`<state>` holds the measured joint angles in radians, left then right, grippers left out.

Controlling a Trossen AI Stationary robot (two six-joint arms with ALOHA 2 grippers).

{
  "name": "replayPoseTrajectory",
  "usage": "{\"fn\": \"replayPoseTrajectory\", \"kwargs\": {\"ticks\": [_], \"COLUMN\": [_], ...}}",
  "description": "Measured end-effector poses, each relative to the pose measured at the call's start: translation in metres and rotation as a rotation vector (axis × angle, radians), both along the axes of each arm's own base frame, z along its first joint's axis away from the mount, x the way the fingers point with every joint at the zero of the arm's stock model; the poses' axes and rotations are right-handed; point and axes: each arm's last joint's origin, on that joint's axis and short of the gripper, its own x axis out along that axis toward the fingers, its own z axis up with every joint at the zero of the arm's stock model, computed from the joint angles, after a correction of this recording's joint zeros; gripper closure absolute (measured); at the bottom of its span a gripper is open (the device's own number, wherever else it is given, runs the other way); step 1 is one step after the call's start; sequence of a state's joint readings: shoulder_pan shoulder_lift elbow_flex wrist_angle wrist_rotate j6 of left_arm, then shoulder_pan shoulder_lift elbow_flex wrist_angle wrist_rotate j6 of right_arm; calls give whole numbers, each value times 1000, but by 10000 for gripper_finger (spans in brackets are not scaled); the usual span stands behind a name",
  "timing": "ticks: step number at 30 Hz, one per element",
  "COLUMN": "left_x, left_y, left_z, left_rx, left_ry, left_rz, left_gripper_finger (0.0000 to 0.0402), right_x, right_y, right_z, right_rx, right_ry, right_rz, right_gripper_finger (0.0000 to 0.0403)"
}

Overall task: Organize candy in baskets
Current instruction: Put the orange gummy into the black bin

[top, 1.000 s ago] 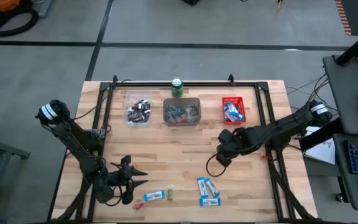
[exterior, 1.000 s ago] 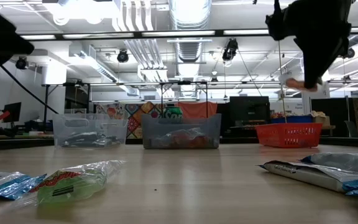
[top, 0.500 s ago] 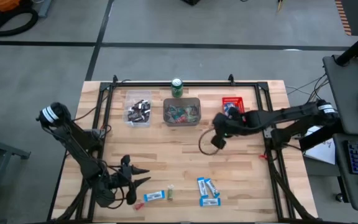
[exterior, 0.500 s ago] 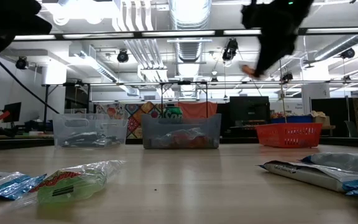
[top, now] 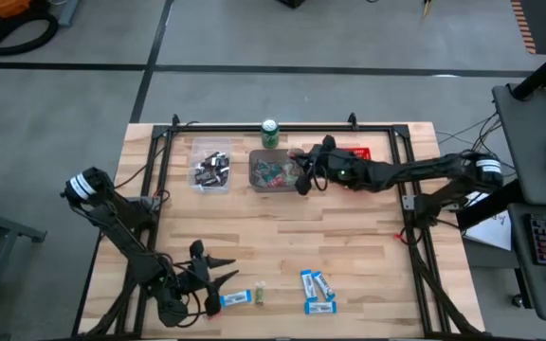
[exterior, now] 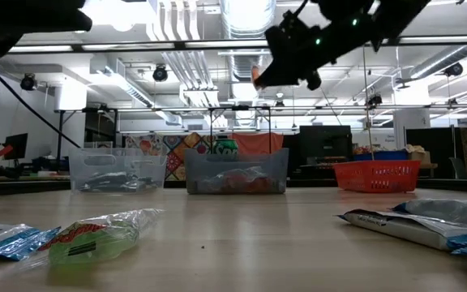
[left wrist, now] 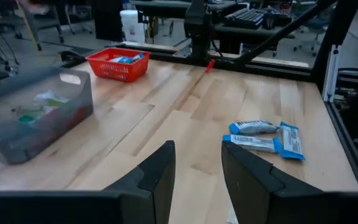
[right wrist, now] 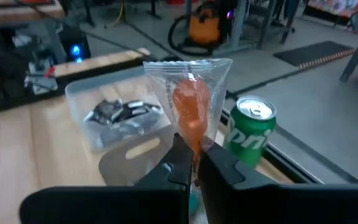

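High view, near edge: left gripper [top: 218, 277] jaws apart, empty, beside blue-and-white bars [top: 318, 290] loose on the table [top: 254, 237].
Right gripper [top: 301, 172]: pinched shut on an orange wrapped sweet [right wrist: 191, 112].
Change: a second ago it hung mid-table; now it has swung across to the grey bin [top: 277, 170].
Far row: clear bin [top: 210, 167], grey bin, red basket [top: 355, 167]; green can [top: 270, 133] behind.
Meaning: release into the grey bin is likely next.
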<state>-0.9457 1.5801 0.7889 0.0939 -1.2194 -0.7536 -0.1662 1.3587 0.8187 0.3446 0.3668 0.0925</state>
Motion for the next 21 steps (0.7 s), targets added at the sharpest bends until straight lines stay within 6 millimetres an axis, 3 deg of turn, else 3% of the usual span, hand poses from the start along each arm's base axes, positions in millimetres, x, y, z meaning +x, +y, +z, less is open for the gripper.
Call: {"fn": "replayPoseTrajectory", "kwargs": {"ticks": [11, 15, 21], "left_x": [11, 12, 12], "left_y": [7, 9, 8], "left_z": [-1, -3, -3], "left_rx": [-5, -48, -66], "left_ry": [24, 25, 35], "left_rz": [17, 16, -1], "left_gripper_finger": [287, 287, 287], "right_x": [31, 36, 36], "right_y": [-9, -18, -22], "right_z": [-66, -73, -70], "right_rx": [65, 124, 65], "right_ry": [102, 118, 169], "right_rz": [67, 96, 96], "right_gripper_finger": [364, 364, 367]}}
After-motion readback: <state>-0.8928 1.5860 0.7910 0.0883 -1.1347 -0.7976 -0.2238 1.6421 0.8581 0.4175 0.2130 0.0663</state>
